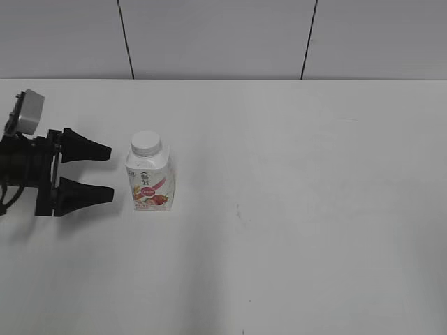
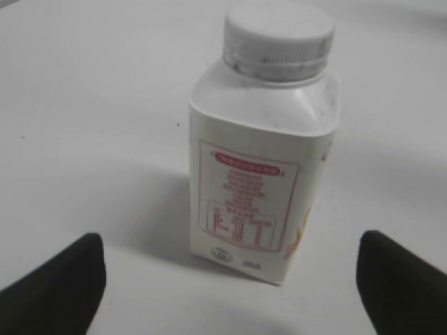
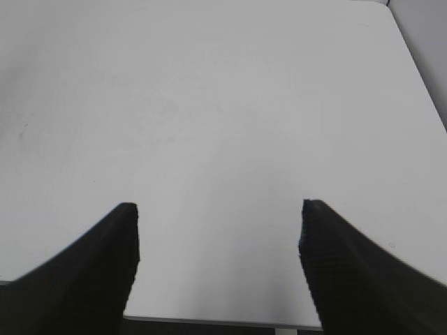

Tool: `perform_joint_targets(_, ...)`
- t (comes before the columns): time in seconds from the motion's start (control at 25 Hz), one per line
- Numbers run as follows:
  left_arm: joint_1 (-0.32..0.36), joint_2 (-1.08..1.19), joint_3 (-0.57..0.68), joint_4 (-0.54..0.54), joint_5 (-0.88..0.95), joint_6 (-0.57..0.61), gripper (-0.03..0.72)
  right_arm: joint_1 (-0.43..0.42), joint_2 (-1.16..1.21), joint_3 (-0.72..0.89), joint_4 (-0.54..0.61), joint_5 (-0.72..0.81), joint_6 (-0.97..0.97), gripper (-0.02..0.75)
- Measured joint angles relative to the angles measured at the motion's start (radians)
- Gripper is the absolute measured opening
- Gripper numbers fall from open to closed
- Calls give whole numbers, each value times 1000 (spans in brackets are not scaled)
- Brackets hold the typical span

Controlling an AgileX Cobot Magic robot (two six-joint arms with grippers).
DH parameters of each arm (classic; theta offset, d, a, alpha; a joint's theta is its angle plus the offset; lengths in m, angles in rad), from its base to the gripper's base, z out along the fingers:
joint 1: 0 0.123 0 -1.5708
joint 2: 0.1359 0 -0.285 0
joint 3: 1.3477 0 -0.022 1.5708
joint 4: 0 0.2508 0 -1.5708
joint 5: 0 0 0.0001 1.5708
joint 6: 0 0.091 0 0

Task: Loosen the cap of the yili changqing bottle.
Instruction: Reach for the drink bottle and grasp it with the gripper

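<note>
The bottle (image 1: 150,178) stood upright on the white table (image 1: 293,209), left of the middle in the exterior view, with its cap (image 1: 147,143) seated on the neck. That view showed the front label with pink-red fruit graphics. It also showed the left gripper (image 1: 110,172) lying level just left of the bottle, its two black fingers (image 1: 87,149) spread wide and pointing at it, tips close to the bottle but not touching; nothing was held. The right gripper did not appear in that view at all.

The left wrist view gave what the exterior one could not: the bottle (image 2: 262,174) seen close from its back face, with a red-outlined panel of small print too blurred to read, and the ribbed side of the cap (image 2: 278,38) with a ring beneath it. Only the two finger tips (image 2: 52,286) showed at the lower corners, well apart, the bottle between and beyond them.

The right wrist view alone showed the right gripper (image 3: 220,262): its dark ridged fingers (image 3: 91,269) stood parted and empty over bare table (image 3: 223,105), whose far right corner was visible. No bottle appeared there.
</note>
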Motion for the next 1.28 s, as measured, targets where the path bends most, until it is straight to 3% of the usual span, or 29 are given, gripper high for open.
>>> perform_joint_targets(0.6,-154,161,-156,-21,3,-4,652,0,0,0,0,0,0,565)
perform_joint_targets(1.28,-223,192,-165,-70,0,-4,595,0,0,0,0,0,0,565)
